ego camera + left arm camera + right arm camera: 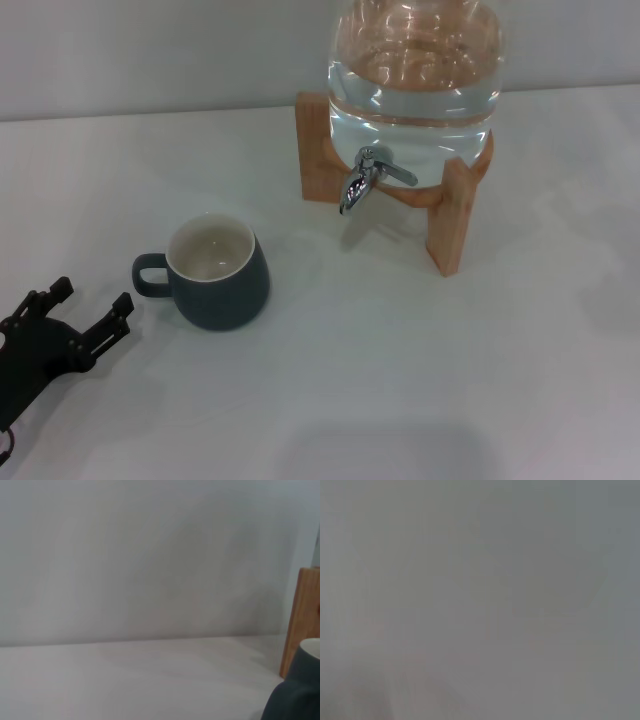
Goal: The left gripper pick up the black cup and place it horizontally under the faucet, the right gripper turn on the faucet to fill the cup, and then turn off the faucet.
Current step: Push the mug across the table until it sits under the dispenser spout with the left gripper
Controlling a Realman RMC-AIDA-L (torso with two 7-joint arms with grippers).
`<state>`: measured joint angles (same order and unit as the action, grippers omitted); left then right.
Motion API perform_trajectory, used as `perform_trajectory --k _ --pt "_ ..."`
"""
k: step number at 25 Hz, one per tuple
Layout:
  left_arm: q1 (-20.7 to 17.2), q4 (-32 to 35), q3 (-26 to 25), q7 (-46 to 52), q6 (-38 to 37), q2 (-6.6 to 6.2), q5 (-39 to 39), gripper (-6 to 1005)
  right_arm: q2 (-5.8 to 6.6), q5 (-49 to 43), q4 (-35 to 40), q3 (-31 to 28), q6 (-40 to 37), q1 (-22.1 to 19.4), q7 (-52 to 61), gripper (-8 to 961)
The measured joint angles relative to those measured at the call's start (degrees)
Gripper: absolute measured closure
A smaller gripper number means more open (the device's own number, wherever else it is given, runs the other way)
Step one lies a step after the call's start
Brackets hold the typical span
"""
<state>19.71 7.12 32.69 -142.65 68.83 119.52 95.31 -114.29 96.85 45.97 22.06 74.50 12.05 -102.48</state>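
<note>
a: where does the black cup [218, 272] sit?

b: upright on the white table [400, 380], cream inside showing, its small loop handle pointing toward the robot's left. it stands in front of and to the left of the faucet [365, 180], well apart from it, not yet under the spout.

a: and the faucet?

b: a chrome spigot with a flat lever, sticking out of a clear glass jar [415, 75] that holds water and rests on a wooden stand [447, 215].

a: where is the left gripper [92, 312]?

b: low at the near left corner of the head view, its two black fingers spread apart and holding nothing. the tips point up and to the right, toward the cup's handle side, and lie near the handle without touching it.

a: so which way must it travel?

b: i judge it needs a short reach forward and to the right. the handle faces the claw, so it may get in the way of closing around the body.

a: the right gripper?

b: not in view; its wrist camera shows only blank grey. the left arm is plainly the nearer one.
</note>
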Motion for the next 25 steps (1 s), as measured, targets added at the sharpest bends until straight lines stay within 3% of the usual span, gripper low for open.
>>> perform_trajectory --k 13,25 --pt "1.7 -0.7 0.4 -0.2 0.2 0.09 -0.3 110 -0.14 0.0 0.0 0.0 0.0 0.2 0.0 112" --pt "0.9 -0.8 0.5 0.0 2.7 0.19 -0.6 109 -0.04 0.0 0.0 0.0 -0.2 0.7 0.0 112"
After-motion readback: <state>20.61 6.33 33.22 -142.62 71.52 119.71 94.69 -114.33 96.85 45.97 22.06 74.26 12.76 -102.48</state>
